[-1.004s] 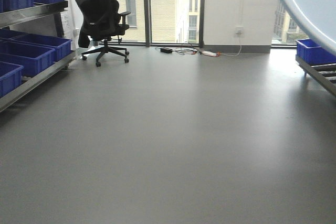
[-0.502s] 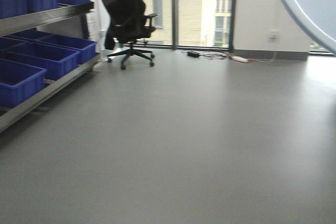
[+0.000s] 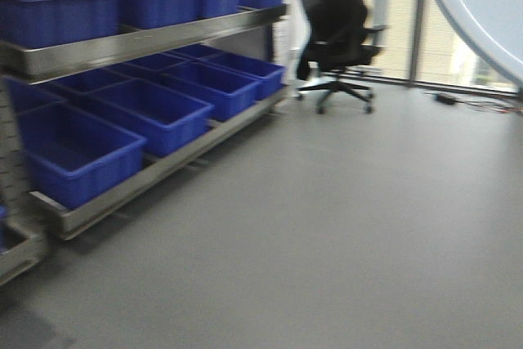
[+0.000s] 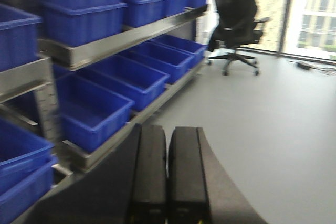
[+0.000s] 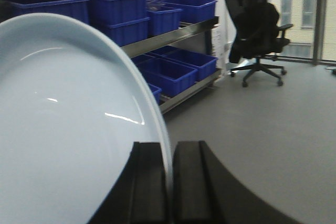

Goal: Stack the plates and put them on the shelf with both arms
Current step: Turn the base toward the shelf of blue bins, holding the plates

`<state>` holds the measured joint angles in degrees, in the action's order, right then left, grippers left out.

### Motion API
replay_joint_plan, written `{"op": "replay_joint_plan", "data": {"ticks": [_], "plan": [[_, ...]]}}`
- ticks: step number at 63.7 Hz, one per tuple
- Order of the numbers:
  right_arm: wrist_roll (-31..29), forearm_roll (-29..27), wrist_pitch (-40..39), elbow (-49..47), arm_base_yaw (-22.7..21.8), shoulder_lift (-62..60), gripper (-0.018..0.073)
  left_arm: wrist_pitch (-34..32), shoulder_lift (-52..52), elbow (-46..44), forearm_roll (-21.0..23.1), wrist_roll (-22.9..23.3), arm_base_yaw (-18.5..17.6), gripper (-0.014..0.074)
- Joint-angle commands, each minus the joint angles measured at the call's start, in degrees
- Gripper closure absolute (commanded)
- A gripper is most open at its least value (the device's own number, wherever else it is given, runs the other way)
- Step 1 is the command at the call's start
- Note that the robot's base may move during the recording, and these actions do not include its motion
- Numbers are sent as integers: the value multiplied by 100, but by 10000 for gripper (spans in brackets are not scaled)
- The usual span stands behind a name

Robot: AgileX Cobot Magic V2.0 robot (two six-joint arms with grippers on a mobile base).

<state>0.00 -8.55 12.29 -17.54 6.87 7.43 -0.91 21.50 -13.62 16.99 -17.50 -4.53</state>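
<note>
While the right hand (image 5: 170, 150) pinched the plate (image 5: 68, 129) by its rim, the plate rising to its left, the left hand (image 4: 168, 135) was closed and empty. The shelf (image 4: 121, 38) lay ahead-left of both. This looked like the carrying step; the next move called for a tier free of bins (image 4: 94, 108).

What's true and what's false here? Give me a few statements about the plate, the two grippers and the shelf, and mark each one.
1. The right gripper clamps the rim of a white plate. True.
2. The left gripper holds a plate too. False: it is shut with nothing in it.
3. The shelf carries red bins. False: the bins are blue.
4. A black office chair stands beyond the shelf. True.
5. The plate already rests on the shelf. False: the right gripper holds it, away from the shelf.
</note>
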Motion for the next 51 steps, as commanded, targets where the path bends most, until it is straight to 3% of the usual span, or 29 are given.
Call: {"op": "replay_joint_plan", "data": {"ticks": [1, 51], "plan": [[0, -55, -613, -184, -10, 69, 512, -472, 33, -172, 16, 11, 5, 516], [0, -55, -613, -184, -10, 69, 512, -472, 33, -172, 16, 11, 5, 516]]}}
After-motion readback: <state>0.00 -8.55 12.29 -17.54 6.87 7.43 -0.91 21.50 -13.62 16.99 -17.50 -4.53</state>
